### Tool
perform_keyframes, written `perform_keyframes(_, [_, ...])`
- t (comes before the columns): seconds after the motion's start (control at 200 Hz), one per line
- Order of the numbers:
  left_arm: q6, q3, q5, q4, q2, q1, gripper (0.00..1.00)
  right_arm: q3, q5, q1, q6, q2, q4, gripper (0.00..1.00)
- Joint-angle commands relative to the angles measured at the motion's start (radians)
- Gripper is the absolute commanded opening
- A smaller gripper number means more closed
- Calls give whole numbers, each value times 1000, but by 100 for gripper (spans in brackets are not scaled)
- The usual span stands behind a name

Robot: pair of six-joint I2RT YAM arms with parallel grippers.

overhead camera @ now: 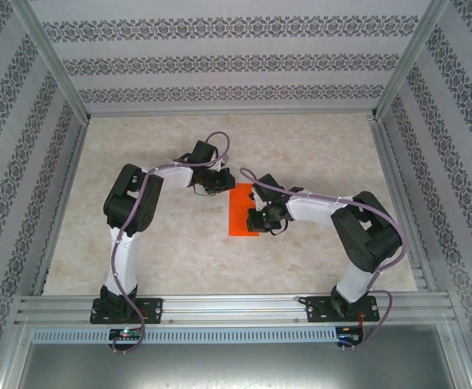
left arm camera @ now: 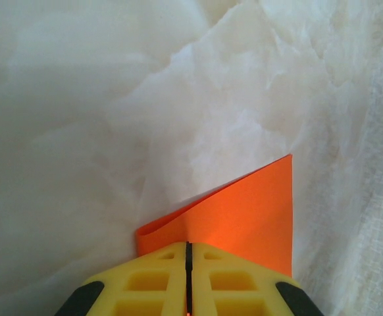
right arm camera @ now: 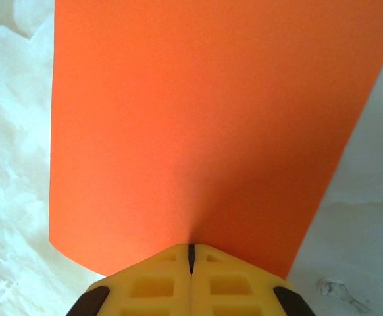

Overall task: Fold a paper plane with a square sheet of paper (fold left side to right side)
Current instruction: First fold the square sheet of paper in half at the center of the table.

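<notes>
The square sheet of paper [overhead camera: 240,212] lies at the table's middle as a narrow, upright orange rectangle, folded double. In the left wrist view the paper [left arm camera: 251,210] shows a soft rounded fold at its left end. My left gripper [left arm camera: 189,243] is slightly open, its yellow fingertips down on the sheet beside that fold; from above, the left gripper [overhead camera: 222,183] sits at the paper's far left corner. My right gripper [right arm camera: 191,247] is shut, with its tips resting on the flat orange paper [right arm camera: 198,131]. From above, the right gripper [overhead camera: 255,220] is at the sheet's near right part.
The marbled tabletop [overhead camera: 317,154] is bounded by aluminium rails [overhead camera: 220,306] in front and patterned walls on the other three sides. Both arm bases stand at the near edge.
</notes>
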Motion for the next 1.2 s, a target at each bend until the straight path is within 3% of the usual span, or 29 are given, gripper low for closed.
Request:
perform_keyframes(0.0, [53,53,-158,-9,65,77,11,-57,48,18,-11,54,-133,4])
perform_keyframes(0.295, [64,128,-147,-58,79,105,11,-60,44,29,-2,47,-125,4])
perform_keyframes(0.515, [73,22,-139,-37,-80,105,15,-39,6,29,10,1,-39,10])
perform_keyframes(0.864, [-51,-367,-49,71,-426,48,19,-35,88,-46,14,-225,92,47])
perform_keyframes(1.079, [-118,-411,7,138,-371,-82,18,-151,-10,-175,113,-290,228,62])
perform_keyframes(1.194, [-130,-377,1,146,-312,-106,17,-206,-54,-203,151,-292,283,68])
